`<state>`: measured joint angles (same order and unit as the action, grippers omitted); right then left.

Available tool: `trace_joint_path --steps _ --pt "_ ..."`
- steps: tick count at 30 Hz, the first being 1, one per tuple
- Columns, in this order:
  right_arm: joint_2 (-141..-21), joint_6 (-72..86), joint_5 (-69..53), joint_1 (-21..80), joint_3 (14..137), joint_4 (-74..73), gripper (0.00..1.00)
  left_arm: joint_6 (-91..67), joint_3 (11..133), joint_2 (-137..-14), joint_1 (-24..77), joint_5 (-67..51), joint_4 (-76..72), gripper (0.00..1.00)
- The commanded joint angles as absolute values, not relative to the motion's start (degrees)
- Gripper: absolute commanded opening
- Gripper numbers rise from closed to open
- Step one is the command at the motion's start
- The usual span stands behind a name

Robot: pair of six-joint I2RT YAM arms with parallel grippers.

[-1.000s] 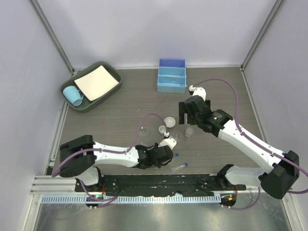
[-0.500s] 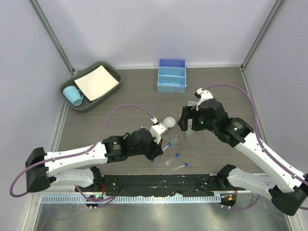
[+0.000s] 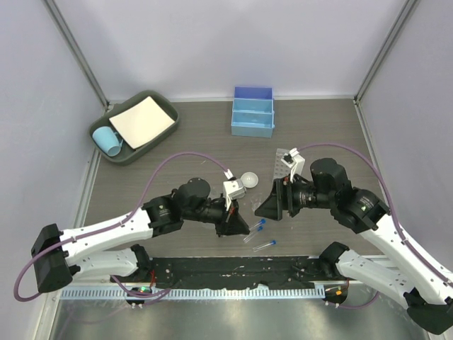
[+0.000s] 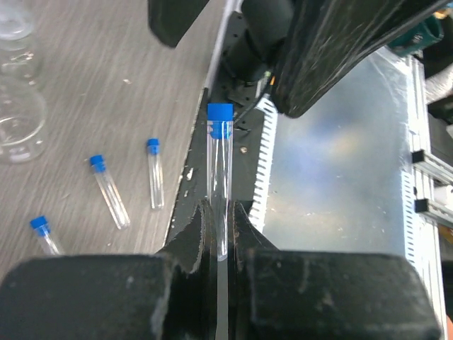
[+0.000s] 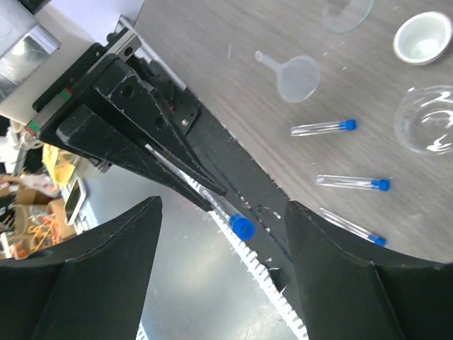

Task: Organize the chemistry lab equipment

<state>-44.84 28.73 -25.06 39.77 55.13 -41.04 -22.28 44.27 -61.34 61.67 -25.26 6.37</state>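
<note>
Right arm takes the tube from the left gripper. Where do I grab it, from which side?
Probably the bare glass just under the cap: the blue-capped tube juts past the left gripper, clamped by its bottom end. Bring the right gripper in from the cap end, fingers across the barrel.

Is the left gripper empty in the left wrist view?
No, the left gripper is shut on a blue-capped tube, whose capped end sticks out in front of it.
</note>
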Motion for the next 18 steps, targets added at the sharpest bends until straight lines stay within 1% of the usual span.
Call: trace_joint_path --steps 1,4,8,12,18 --pt "-43.51 30.68 -33.22 40.08 53.79 -37.53 0.74 -22.85 42.37 -60.03 60.73 -34.36 -3.24 0.00" --pt "-42.98 30.85 -34.71 40.08 53.35 -37.71 0.72 -23.46 40.70 -59.06 59.68 -36.38 -5.97 0.00" --pt "-42.36 32.34 -37.61 40.08 52.38 -36.13 0.65 -23.82 39.29 -58.62 58.80 -38.58 -8.52 0.00" --pt "-41.57 34.10 -40.34 40.08 50.80 -34.02 0.64 -24.61 37.44 -58.88 57.48 -41.73 -13.52 0.00" --pt "-41.04 35.33 -41.13 40.08 49.22 -32.96 0.61 -26.28 36.65 -61.26 55.64 -44.47 -19.07 0.00"
